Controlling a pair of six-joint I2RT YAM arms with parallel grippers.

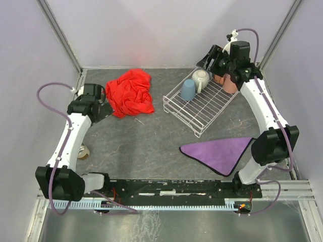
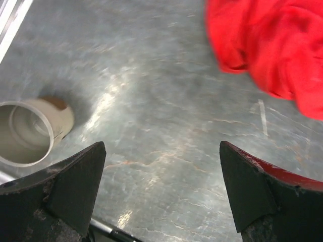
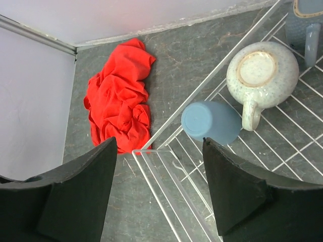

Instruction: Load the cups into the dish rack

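- My left arm reaches forward along the left wall (image 1: 25,75), elbow bent, with the wrist turned in toward the middle of the table (image 1: 146,136).
- A tan cup (image 2: 28,132) sits on the table beside that arm's forearm, near the left edge. Its open mouth faces my wrist camera, and it lies off to the left of my fingers, not between them.
- My left gripper (image 2: 161,147) is spread wide with nothing in it. Bare tabletop shows between the fingers.
- The red cloth (image 1: 130,93) lies crumpled just right of that gripper, near the back edge.
- A bare strip of table separates the cloth from the dish rack (image 1: 202,108), and the front centre is also bare.
- In the rack, a light-blue cup (image 3: 209,121) and a cream mug (image 3: 261,75) stand upside down side by side. A grey-blue mug (image 3: 305,25) sits further along.
- My right arm stretches up the right side and bends in over the rack's far end, close to the back wall (image 1: 151,30).
- My right gripper (image 3: 159,143) is parted and holds nothing. It hangs above the rack's corner.
- A salmon-pink tumbler (image 1: 230,84) shows at the rack's right end, partly hidden by that arm.
- A purple cloth (image 1: 219,153) lies flat in front of the rack.
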